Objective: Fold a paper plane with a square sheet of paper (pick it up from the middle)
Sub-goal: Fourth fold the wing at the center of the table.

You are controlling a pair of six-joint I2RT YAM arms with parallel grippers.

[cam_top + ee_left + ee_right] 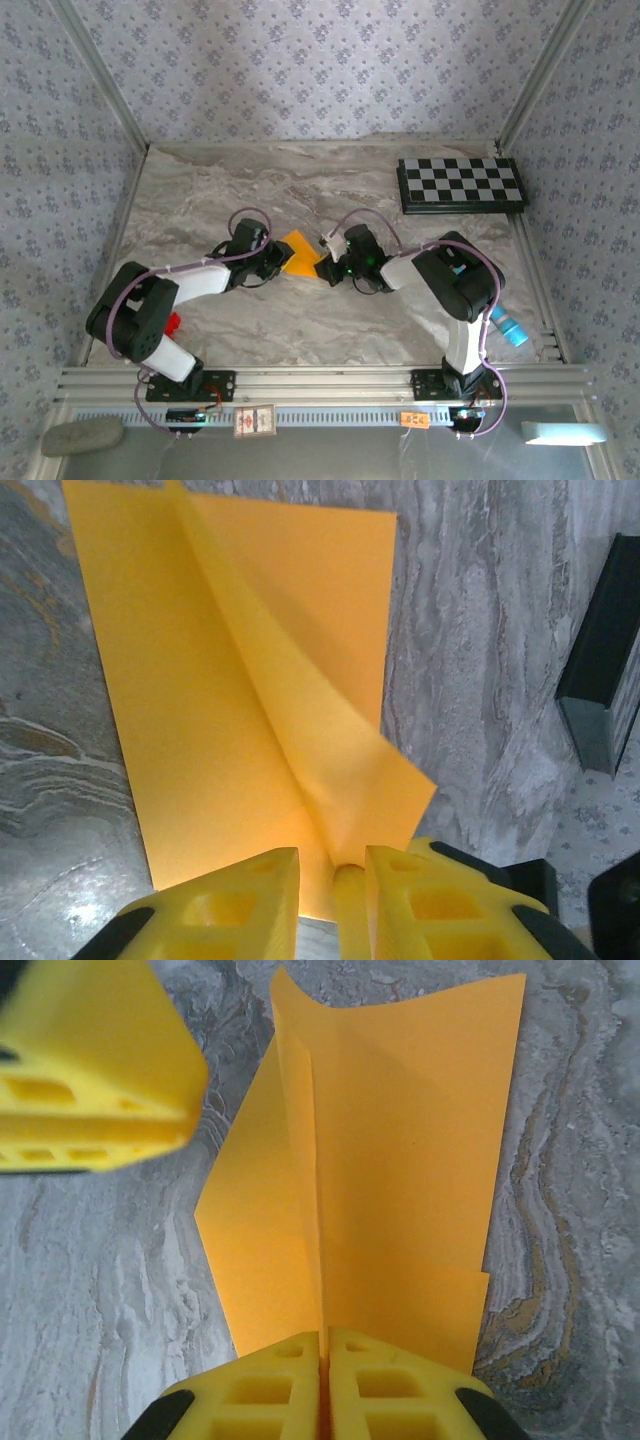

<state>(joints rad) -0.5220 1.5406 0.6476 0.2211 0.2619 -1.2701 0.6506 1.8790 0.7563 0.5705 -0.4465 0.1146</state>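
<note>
Square sheet of paper (300,254): you will find it near the middle of the marbled table (250,330), orange-yellow and partly folded, with a raised crease running along it between the two grippers.
Left gripper (332,868): it sits at 9 o'clock of the sheet in the top view. Your left wrist camera shows its yellow fingers (240,905) on either side of the raised crease, a narrow gap between them. You cannot tell whether they press the paper or merely flank it.
Right gripper (325,1338): it sits at 4 o'clock of the sheet. Its jaws are clenched together on the sheet's near edge, and the crease runs straight into the seam between them.
Sheet shape: from the right wrist one flap stands up along the crease, and the rest lies flat on the table.
Checkerboard (460,184): at 2 o'clock from the sheet, well apart, near the far right corner.
Red piece (172,323): at 8 o'clock from the sheet, beside the left arm.
Blue object (510,328): at 4 o'clock, near the table's right edge.
</note>
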